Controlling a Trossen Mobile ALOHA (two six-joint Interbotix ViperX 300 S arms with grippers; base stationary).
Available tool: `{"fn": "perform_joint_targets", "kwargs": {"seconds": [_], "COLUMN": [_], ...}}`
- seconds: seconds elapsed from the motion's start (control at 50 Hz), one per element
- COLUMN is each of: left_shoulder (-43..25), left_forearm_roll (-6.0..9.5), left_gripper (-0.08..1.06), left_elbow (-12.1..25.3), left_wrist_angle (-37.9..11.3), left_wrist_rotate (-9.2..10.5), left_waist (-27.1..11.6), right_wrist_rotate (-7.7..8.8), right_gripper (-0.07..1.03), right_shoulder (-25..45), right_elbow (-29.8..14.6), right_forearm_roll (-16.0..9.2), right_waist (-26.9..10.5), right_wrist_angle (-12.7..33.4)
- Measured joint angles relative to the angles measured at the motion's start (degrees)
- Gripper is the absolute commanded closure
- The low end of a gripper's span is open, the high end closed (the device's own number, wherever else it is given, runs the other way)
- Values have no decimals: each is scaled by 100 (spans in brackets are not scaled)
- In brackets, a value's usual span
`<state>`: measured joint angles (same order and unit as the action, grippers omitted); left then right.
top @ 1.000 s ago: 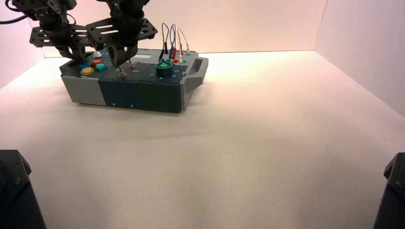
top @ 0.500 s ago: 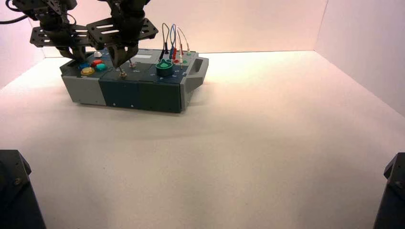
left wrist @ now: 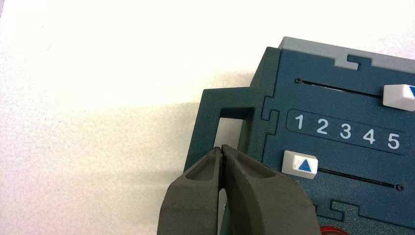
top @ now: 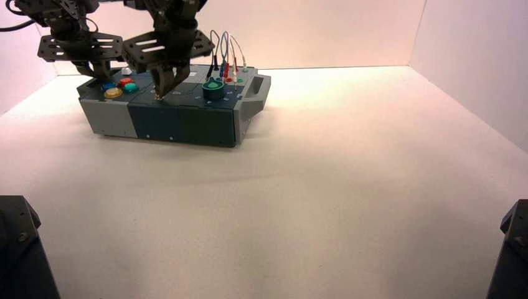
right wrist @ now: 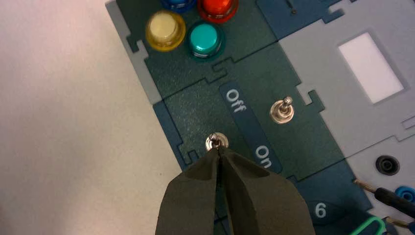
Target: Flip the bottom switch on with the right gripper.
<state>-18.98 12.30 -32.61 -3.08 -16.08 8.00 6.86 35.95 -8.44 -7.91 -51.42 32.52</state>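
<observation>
The box (top: 155, 118) stands at the back left. My right gripper (top: 163, 89) hangs over its middle panel, fingers shut and empty. In the right wrist view the right gripper's tips (right wrist: 219, 150) touch the small metal toggle of the bottom switch (right wrist: 216, 141), coming from the side marked "On". The lever is seen end-on, so I cannot tell its position. The second toggle switch (right wrist: 283, 109) stands beyond the Off/On label (right wrist: 248, 128). My left gripper (top: 98, 70) is shut and empty at the box's left end, down at the handle opening (left wrist: 230, 128).
Yellow (right wrist: 165, 30), teal (right wrist: 206, 38) and red (right wrist: 217, 7) buttons sit beside the switches. A green knob (top: 213, 89) and looped wires (top: 225, 50) are to the right. Two white-capped sliders (left wrist: 299, 164) flank numbers 1 to 5. White walls enclose the table.
My right gripper has moved a little right and down, bringing its shut tips onto the bottom switch. The left arm has not moved.
</observation>
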Motion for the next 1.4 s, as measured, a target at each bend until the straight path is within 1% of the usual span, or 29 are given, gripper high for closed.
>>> {"fn": "perform_joint_targets", "kwargs": {"seconds": [0.16,0.22,0.36,0.44,0.46,0.52,0.78,0.82,1.1,1.4], "left_shoulder": [0,0,0,0,0,0,0,0,0,-9], "left_forearm_roll": [0,0,0,0,0,0,0,0,0,0], "left_gripper": [100,100,100,100,100,100,100,100,100,100], "left_elbow": [0,0,0,9,9,9,18,9,18,18], "left_wrist_angle": [0,0,0,0,0,0,-9,-18,-18,-18], "left_wrist_rotate": [0,0,0,0,0,0,0,0,0,0], "left_waist": [0,0,0,9,9,9,18,18,18,18], "right_wrist_rotate": [0,0,0,26,26,26,26,-9,-26,-26], "right_gripper": [98,98,98,98,98,98,98,98,98,98], "right_shoulder": [53,53,53,97,149,246,334,334,334,439], "right_elbow": [-211,-378,-729,-932,-1028,-1116,-1151,-1143,-1151,-1257], "right_forearm_roll": [9,0,0,9,9,18,0,0,-18,0], "right_waist": [18,9,-44,-97,-123,-176,-220,-220,-220,-211], "right_wrist_angle": [0,44,255,378,448,545,703,773,1107,1134]}}
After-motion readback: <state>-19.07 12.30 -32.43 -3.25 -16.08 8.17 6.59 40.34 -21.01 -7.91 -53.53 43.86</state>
